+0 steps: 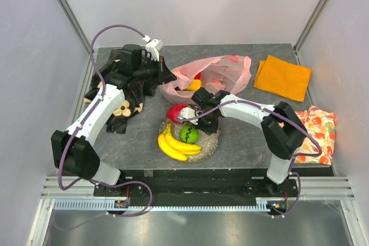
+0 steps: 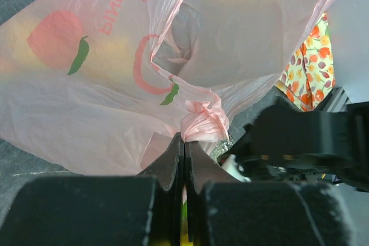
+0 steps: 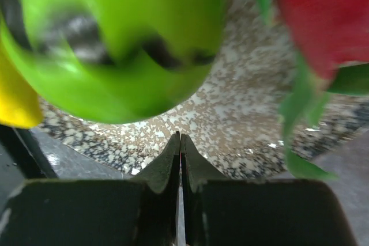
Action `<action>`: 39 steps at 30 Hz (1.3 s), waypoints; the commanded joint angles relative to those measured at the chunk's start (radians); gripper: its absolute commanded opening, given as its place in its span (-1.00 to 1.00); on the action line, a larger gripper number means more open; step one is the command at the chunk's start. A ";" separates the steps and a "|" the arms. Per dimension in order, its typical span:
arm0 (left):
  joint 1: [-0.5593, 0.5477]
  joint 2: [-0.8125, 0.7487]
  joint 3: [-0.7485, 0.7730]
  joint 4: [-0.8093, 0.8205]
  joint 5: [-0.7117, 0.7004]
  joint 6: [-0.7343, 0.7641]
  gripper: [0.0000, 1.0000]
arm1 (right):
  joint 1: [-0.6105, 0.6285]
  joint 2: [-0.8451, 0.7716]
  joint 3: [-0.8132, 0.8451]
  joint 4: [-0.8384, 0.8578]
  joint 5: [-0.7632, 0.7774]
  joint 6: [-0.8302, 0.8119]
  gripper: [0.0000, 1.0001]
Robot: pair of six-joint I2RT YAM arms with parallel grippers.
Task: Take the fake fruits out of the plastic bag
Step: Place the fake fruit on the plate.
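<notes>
The pink plastic bag [image 1: 222, 73] lies at the back middle with its mouth open; a yellow-orange piece [image 1: 194, 84] and a red fruit [image 1: 198, 76] show inside. My left gripper [image 1: 170, 77] is shut on the bag's twisted handle [image 2: 203, 122], with its tips [image 2: 184, 139] pinching the film. The banana bunch [image 1: 174, 145], green ball [image 1: 188, 134] and dragon fruit [image 1: 176, 112] rest on the silvery glitter plate [image 1: 212, 139]. My right gripper [image 1: 197, 123] is shut and empty just over the plate [image 3: 242, 119], its tips [image 3: 180, 136] beside the green ball [image 3: 115, 38] and the dragon fruit [image 3: 323, 15].
A dark floral cloth [image 1: 124, 99] lies under the left arm. An orange cloth [image 1: 282, 77] lies at the back right, and a floral-patterned cloth [image 1: 317, 131] at the right edge. The enclosure walls stand close on all sides.
</notes>
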 commanded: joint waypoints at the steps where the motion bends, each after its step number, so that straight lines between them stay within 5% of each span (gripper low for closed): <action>1: -0.001 -0.051 -0.008 0.025 0.008 0.034 -0.97 | 0.000 0.039 -0.005 0.023 0.042 -0.036 -0.86; 29: -0.001 -0.025 -0.011 0.041 0.014 0.018 -0.97 | 0.016 0.131 0.163 0.013 -0.187 0.146 -0.70; 39: -0.001 -0.033 -0.020 0.032 0.023 0.002 -0.97 | -0.105 -0.082 0.412 -0.387 -0.207 -0.010 -0.04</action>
